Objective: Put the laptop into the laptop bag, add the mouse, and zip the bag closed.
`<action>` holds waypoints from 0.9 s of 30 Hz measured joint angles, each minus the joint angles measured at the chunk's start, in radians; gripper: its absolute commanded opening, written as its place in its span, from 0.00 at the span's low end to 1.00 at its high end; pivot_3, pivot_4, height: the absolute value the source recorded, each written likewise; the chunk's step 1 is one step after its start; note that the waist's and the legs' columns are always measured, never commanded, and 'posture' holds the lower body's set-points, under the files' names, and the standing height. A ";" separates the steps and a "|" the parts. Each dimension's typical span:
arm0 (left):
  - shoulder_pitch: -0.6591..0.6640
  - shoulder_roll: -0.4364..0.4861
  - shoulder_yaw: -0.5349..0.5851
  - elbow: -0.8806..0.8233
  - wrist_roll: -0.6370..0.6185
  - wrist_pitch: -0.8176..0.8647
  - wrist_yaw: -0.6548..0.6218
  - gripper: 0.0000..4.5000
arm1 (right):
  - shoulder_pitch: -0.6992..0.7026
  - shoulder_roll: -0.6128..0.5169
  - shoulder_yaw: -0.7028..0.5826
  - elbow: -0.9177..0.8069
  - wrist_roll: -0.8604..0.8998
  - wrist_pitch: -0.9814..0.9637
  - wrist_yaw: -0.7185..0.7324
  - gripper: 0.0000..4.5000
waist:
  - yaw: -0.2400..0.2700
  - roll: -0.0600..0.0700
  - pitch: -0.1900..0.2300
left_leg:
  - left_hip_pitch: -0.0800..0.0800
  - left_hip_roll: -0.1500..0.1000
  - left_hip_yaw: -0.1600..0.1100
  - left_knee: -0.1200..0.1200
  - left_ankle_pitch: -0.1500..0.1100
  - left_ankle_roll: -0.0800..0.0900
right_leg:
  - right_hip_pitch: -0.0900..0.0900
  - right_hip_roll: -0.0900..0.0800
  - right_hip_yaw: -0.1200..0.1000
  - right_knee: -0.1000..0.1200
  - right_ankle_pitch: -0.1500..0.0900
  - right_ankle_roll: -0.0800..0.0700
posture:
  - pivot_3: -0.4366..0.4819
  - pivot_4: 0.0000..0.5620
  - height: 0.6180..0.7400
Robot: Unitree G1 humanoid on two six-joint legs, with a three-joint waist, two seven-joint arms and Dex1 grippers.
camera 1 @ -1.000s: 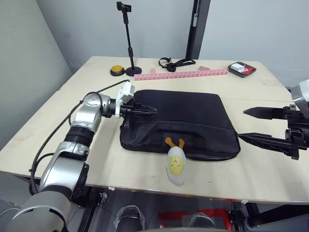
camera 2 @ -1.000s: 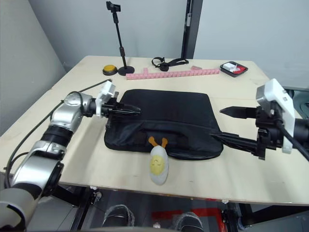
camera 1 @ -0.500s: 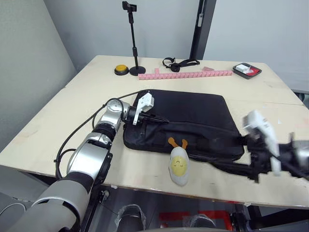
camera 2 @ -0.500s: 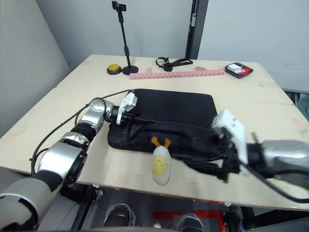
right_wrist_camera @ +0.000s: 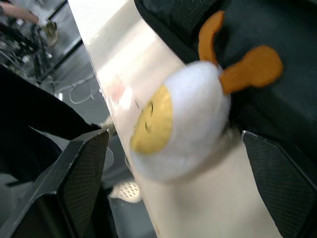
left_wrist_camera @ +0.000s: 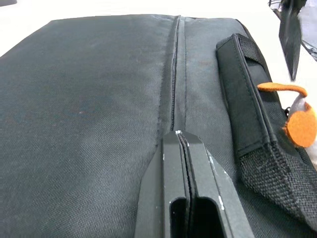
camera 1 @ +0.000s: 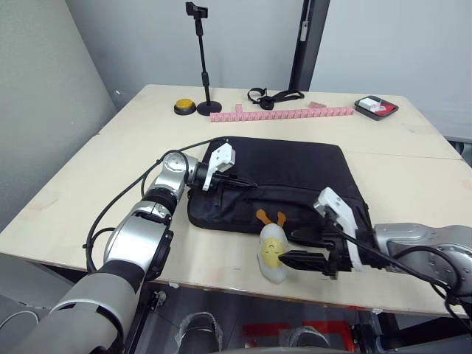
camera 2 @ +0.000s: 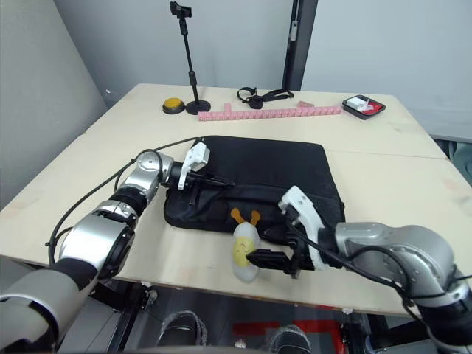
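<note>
**Bag flat on table, toy between open right fingers**

Bag (camera 1: 284, 184) lies flat on the table (camera 1: 110, 162), zipped side facing up, its strap handles (left_wrist_camera: 247, 114) along the near edge. The left gripper (camera 1: 240, 179) rests on top of the bag near its left end, fingers (left_wrist_camera: 185, 173) pressed together with the tips right on the zipper line (left_wrist_camera: 173, 64); whether they pinch anything there I cannot tell. The right gripper (camera 1: 299, 247) sits low at the front edge of the table, fingers (right_wrist_camera: 79, 168) spread wide apart on either side of a white-and-yellow toy (camera 1: 271, 251). The toy lies just in front of the bag with its orange ears (right_wrist_camera: 233, 54) against the black fabric. Far across the table stand a phone stand (camera 1: 200, 55), a yellow button (camera 1: 184, 107), a pink strip (camera 1: 280, 113) and a small tray (camera 1: 376, 108).
</note>
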 measured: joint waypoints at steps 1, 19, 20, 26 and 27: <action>0.000 0.000 0.001 0.000 0.002 0.000 -0.001 0.01 | -0.014 0.005 0.030 0.011 -0.022 0.003 0.000 1.00 | 0.000 0.000 0.000 | 0.000 0.000 0.000 0.000 0.000 0.000 | 0.000 0.000 0.000 0.000 0.000 0.000 | 0.48 0.27 0.99; 0.009 0.002 0.002 -0.001 0.036 -0.056 -0.001 0.00 | -0.020 0.077 0.113 0.096 -0.157 0.001 0.058 0.01 | 0.001 0.000 0.000 | 0.000 0.000 0.000 0.000 0.000 0.000 | 0.000 0.000 0.000 0.000 0.000 0.000 | 0.48 0.27 0.99; 0.009 0.002 0.001 -0.001 0.039 -0.059 0.000 0.00 | -0.017 0.077 0.110 0.093 -0.157 0.001 0.058 0.01 | 0.001 0.000 0.000 | 0.000 0.000 0.000 0.000 0.000 0.000 | 0.000 0.000 0.000 0.000 0.000 0.000 | 0.48 0.27 0.99; 0.011 -0.003 -0.002 -0.001 0.054 -0.077 -0.002 0.00 | 0.044 0.069 0.020 0.044 -0.117 0.019 0.045 0.01 | 0.005 0.000 0.000 | 0.000 0.000 0.000 0.000 0.000 0.000 | 0.001 0.000 0.000 -0.001 0.000 0.000 | 0.48 0.27 0.99; 0.011 -0.003 -0.004 -0.001 0.059 -0.086 -0.003 0.00 | 0.067 0.051 -0.015 0.019 -0.095 0.025 0.046 0.01 | 0.006 0.000 0.000 | 0.001 0.000 0.000 -0.001 0.000 0.000 | 0.001 0.000 0.000 -0.001 0.000 0.000 | 0.48 0.27 0.99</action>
